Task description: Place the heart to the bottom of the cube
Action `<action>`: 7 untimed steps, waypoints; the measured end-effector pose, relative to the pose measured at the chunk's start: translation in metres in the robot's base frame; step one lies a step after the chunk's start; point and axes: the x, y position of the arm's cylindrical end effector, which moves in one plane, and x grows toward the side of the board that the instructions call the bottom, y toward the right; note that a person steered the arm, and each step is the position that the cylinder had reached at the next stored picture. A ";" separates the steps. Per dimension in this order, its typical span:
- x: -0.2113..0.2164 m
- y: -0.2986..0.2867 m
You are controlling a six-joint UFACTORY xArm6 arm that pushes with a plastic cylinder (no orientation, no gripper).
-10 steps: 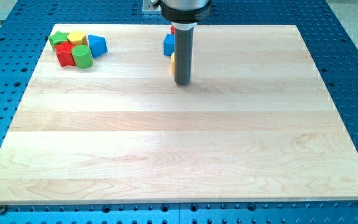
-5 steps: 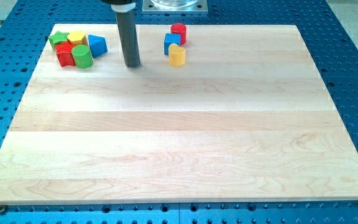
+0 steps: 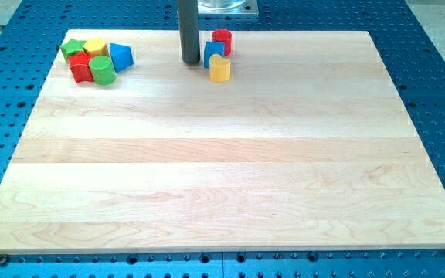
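Observation:
A yellow heart [image 3: 219, 69] lies near the view's top, just below and slightly right of a blue cube [image 3: 213, 53], touching or nearly touching it. A red cylinder [image 3: 222, 40] stands just above and right of the cube. My tip [image 3: 190, 61] rests on the board just left of the blue cube, a small gap apart, and up-left of the heart. The rod rises straight out of the view's top.
A cluster sits at the view's top left: a green star [image 3: 72, 49], a yellow block [image 3: 95, 48], a red block [image 3: 79, 67], a green cylinder [image 3: 102, 70] and a blue triangular block [image 3: 120, 55]. The wooden board [image 3: 222, 193] lies on a blue perforated table.
My tip swept from below the heart out to the view's left, then came back right and up to the cube's left side. The heart has moved up a little toward the cube; the other blocks have not moved.

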 end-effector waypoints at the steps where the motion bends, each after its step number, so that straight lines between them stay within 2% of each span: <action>1: 0.000 0.013; 2: 0.000 0.027; 4: 0.019 -0.063; 5: 0.092 -0.042; 6: 0.131 0.019; 7: 0.090 0.091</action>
